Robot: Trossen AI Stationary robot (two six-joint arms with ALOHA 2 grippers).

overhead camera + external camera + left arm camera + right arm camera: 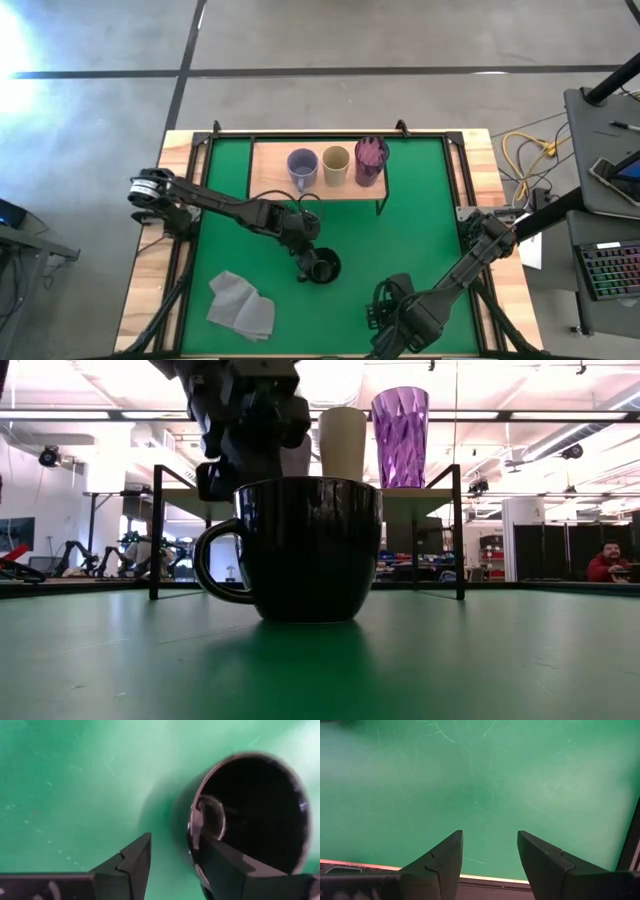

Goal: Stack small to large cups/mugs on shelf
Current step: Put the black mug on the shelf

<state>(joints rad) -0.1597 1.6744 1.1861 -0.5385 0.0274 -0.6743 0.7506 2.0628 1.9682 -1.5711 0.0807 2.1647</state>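
The black handled mug [325, 267] stands upright on its base on the green mat [420, 220], handle toward the table's left [215, 560]. My left gripper [305, 263] is open at the mug's handle side. In the left wrist view [175, 840] one finger is over the mug's inside and one is outside its wall. On the light-wood shelf [270, 170] stand the lavender-grey mug [302, 167], the tan cup [336, 163] and the purple tumbler [371, 158] in a row. My right gripper [490, 835] is open and empty above the mat near the table's front edge [384, 300]. My left gripper comes at the black mug from above, slanting down. Its fingers stand on either side of the mug's wall near the rim [192, 820], on the handle side. I cannot tell whether either finger touches the wall. The mug stands on the mat.
A grey folded cloth [240, 305] lies on the mat at the near left. The shelf's left end [265, 165] is bare. The shelf's black legs [157, 530] stand on the mat behind the mug. A person [605, 563] sits in the room beyond the table.
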